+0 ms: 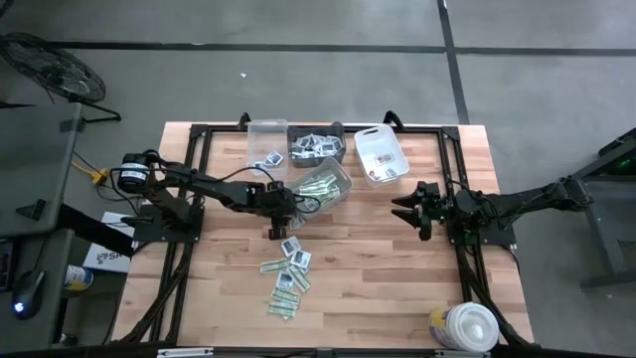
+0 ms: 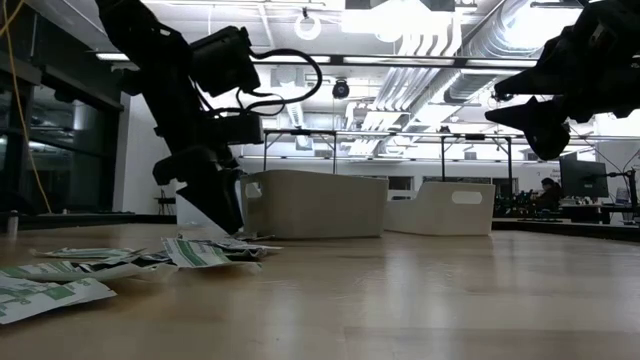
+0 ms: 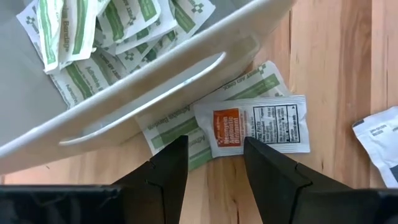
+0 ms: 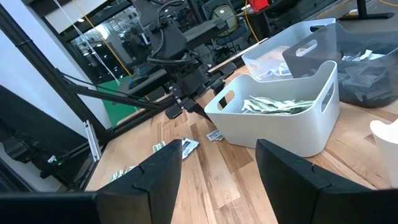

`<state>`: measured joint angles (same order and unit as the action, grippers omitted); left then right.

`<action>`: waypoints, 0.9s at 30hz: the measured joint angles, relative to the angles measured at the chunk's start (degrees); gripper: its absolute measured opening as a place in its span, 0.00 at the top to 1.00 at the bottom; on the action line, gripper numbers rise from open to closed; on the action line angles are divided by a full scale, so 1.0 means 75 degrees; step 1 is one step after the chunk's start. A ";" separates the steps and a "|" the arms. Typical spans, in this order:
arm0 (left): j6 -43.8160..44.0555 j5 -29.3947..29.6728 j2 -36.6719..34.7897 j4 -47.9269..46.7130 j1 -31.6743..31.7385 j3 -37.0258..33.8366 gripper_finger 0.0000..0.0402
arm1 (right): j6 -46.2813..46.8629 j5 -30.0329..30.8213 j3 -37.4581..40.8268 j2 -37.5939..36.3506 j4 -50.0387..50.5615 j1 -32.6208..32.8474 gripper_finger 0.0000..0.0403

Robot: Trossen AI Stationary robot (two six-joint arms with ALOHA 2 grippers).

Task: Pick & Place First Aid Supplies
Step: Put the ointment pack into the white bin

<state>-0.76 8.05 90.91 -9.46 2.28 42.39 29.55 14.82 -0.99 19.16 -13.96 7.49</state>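
Observation:
The first aid supplies lie in a loose heap (image 1: 286, 273) on the wooden table, with more in the bins. A white packet with orange print (image 3: 255, 124) lies partly on a green-and-white strip (image 3: 171, 127), and that strip runs under the tilted white bin (image 3: 155, 78) of green strips (image 1: 326, 187). My left gripper (image 3: 214, 149) slants down at that bin's near side. It is open, with its fingertips over the near edges of the packet and the strip. My right gripper (image 1: 405, 209) stands open and level at the right, holding nothing. My left gripper comes down slanting from the table's left. One open fingertip (image 3: 177, 146) stands over the green-and-white strip and the other (image 3: 256, 146) over the white packet's near edge. I cannot tell whether they touch. Both packets lie flat on the table.
A clear bin (image 1: 266, 144), a dark bin of packets (image 1: 316, 147) and a white bin (image 1: 381, 156) stand along the far side. A round white tub (image 1: 467, 326) sits at the near right corner. Another white packet (image 3: 379, 140) lies close by. Bare wood lies between the arms.

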 joint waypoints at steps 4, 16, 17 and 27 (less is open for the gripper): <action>0.0169 0.0003 0.0000 0.0001 0.0026 0.0000 0.62 | -0.0002 0.0001 0.0000 0.0000 0.0000 0.0000 0.50; 0.0255 -0.0111 0.0117 0.0084 0.0099 0.0000 0.62 | -0.0002 0.0001 0.0000 0.0000 0.0000 0.0001 0.50; 0.0285 -0.0117 0.0131 0.0064 0.0099 -0.0004 0.62 | -0.0002 -0.0001 0.0000 0.0000 -0.0001 0.0001 0.50; 0.0342 -0.0225 0.0239 0.0155 0.0099 0.0000 0.69 | -0.0002 0.0001 0.0000 0.0000 -0.0003 0.0002 0.50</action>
<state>1.80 6.36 92.70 -8.30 3.03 42.39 29.54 14.83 -0.99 19.16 -13.98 7.50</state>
